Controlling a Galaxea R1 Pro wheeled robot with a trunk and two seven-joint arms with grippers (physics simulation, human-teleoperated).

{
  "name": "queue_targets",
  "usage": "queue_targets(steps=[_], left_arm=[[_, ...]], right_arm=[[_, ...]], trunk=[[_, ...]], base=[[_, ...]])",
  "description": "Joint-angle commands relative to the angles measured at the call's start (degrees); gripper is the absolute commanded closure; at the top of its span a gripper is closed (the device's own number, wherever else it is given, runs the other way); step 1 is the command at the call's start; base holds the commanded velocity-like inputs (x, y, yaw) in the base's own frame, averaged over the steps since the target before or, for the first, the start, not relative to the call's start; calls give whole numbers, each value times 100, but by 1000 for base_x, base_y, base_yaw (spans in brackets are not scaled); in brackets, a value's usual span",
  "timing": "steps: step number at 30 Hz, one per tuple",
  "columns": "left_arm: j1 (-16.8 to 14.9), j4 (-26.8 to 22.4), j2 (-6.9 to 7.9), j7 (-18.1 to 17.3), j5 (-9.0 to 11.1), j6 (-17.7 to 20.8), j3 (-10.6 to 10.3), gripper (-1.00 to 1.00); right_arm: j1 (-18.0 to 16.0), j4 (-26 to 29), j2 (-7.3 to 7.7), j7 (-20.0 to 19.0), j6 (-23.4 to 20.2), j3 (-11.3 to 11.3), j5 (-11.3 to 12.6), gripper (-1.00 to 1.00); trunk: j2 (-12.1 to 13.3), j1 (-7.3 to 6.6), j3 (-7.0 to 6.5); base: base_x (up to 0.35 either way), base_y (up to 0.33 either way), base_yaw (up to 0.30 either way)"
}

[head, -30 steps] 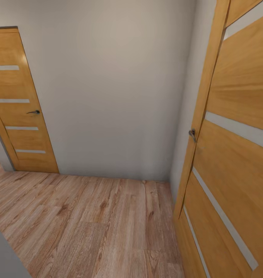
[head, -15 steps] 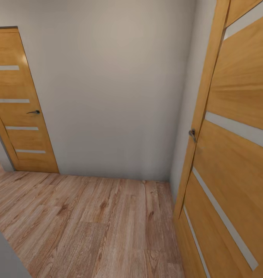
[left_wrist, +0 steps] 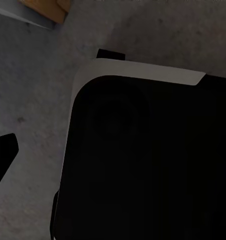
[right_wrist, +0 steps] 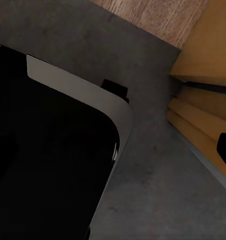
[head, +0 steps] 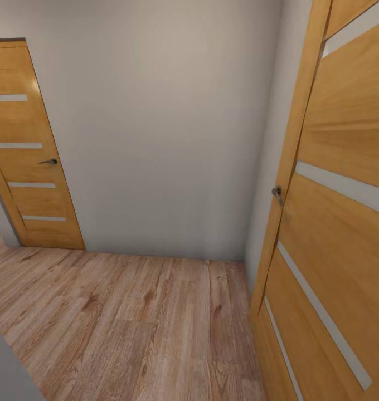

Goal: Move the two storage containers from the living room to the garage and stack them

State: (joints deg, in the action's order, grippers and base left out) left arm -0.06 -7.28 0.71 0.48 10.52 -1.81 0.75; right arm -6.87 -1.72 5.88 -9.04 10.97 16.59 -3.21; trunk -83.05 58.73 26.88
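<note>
Transit is the step in hand, I judge: light wood plank flooring (head: 128, 328), a plain grey wall (head: 167, 128) and two orange-brown panelled doors, one at frame left (head: 28, 161) and one at right (head: 334, 223). No container appears, so carrying and stacking look still undone. Whether either gripper is apart or together I cannot tell.

I face a plain grey-white wall (head: 167, 128) above light wood plank flooring (head: 128, 328). A closed orange wood door (head: 28, 150) with pale stripes stands at left; another such door (head: 334, 223) hangs open close at right.
</note>
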Motion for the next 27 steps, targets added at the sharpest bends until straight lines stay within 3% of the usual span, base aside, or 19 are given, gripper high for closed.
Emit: queue_targets(steps=[1, 10, 27], left_arm=[[-1, -2, -1, 5, 32, -12, 4, -100], [-1, 17, 2, 5, 33, -12, -2, -100], [0, 25, 1, 5, 38, -9, -3, -100]], right_arm=[[-8, -19, 0, -10, 37, -6, -32, -100], [-8, -14, 1, 36, 56, -5, -39, -100], [-8, -13, 1, 80, 50, 19, -90, -100]], trunk=[[-3, 0, 5], [-3, 0, 5], [-3, 0, 5]], base=[[0, 0, 0], [43, 0, 0], [306, 0, 0]])
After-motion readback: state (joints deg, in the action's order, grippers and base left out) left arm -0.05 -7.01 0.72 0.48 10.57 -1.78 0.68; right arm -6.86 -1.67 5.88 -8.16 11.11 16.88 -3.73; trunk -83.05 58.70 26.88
